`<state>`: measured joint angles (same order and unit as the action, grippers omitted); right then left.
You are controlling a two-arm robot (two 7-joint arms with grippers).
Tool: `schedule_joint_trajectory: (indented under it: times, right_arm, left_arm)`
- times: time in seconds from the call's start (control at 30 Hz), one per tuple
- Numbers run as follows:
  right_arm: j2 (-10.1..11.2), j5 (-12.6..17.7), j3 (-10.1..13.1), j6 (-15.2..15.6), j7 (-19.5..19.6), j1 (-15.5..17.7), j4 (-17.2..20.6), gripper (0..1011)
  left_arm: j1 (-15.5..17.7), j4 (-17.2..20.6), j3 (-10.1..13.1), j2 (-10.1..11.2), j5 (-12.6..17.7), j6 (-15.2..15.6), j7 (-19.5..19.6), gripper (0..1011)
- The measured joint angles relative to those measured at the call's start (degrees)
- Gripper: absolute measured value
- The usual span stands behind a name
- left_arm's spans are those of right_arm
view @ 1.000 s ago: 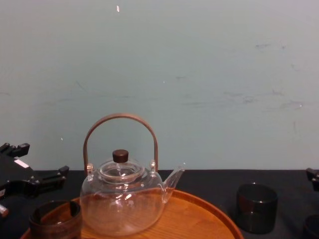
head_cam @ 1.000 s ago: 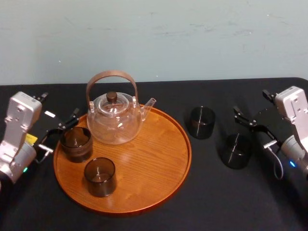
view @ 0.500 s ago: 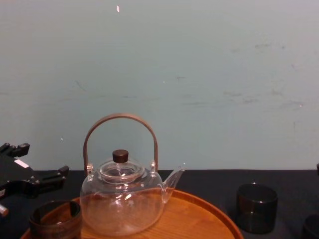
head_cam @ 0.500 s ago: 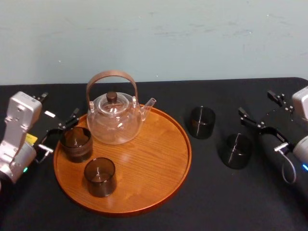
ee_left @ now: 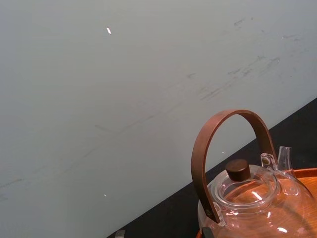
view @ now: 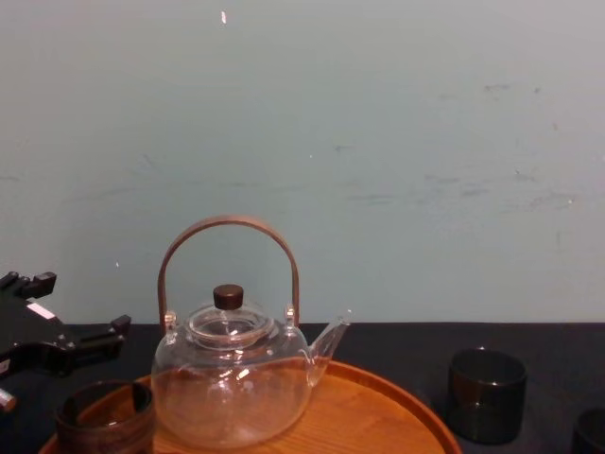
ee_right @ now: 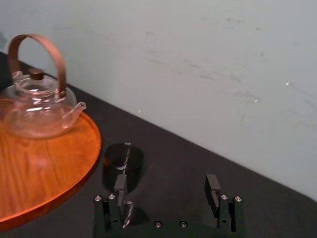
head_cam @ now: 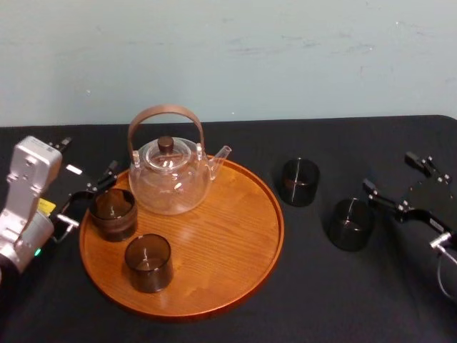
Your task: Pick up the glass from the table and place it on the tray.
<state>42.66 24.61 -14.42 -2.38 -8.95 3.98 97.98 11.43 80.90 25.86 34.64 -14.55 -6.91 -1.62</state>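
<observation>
Start from the black table (head_cam: 321, 300). The round wooden tray (head_cam: 214, 243) sits left of centre and already carries the teapot (head_cam: 171, 179) and two dark glasses (head_cam: 148, 262).

Two more glasses stand upright on the bare cloth to the tray's right. The farther glass (head_cam: 298, 181) is just beside the rim. The nearer glass (head_cam: 350, 224) is a little farther out, and closer to the robot.

Your right gripper (head_cam: 391, 173) hovers with its jaws spread and holding nothing. The nearer glass is just beside its tray-side finger, offset toward the tray rather than between the fingers. In the right wrist view a dark glass shows just beyond the tip of that finger.

The left gripper (head_cam: 87, 198) is also released, at the tray's far-left edge, so the right arm is clearly the closer one. I'd take the nearer glass side-on, since its long axis is vertical.
</observation>
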Motion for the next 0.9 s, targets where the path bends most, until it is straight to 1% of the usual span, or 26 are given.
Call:
schedule_joint_trajectory:
  times: [0.23, 0.43, 0.7, 0.73, 0.9]
  right_arm:
    - [1.1, 1.5, 1.7, 2.2, -1.5, 3.4, 2.9, 1002]
    - [1.8, 1.8, 2.4, 4.3, -2.8, 5.3, 4.6, 1002]
    - [2.1, 1.4, 2.9, 7.2, -4.1, 6.8, 5.8, 1002]
    - [2.1, 1.4, 2.9, 7.2, -4.1, 6.8, 5.8, 1002]
    - [1.9, 1.0, 3.2, 9.4, -4.9, 7.2, 5.9, 1002]
  left_arm:
    - [0.0, 0.0, 0.0, 0.0, 0.0, 0.0, 0.0, 1001]
    - [0.0, 0.0, 0.0, 0.0, 0.0, 0.0, 0.0, 1001]
    - [0.0, 0.0, 0.0, 0.0, 0.0, 0.0, 0.0, 1002]
    - [0.0, 0.0, 0.0, 0.0, 0.0, 0.0, 0.0, 1001]
    - [0.0, 0.0, 0.0, 0.0, 0.0, 0.0, 0.0, 1001]
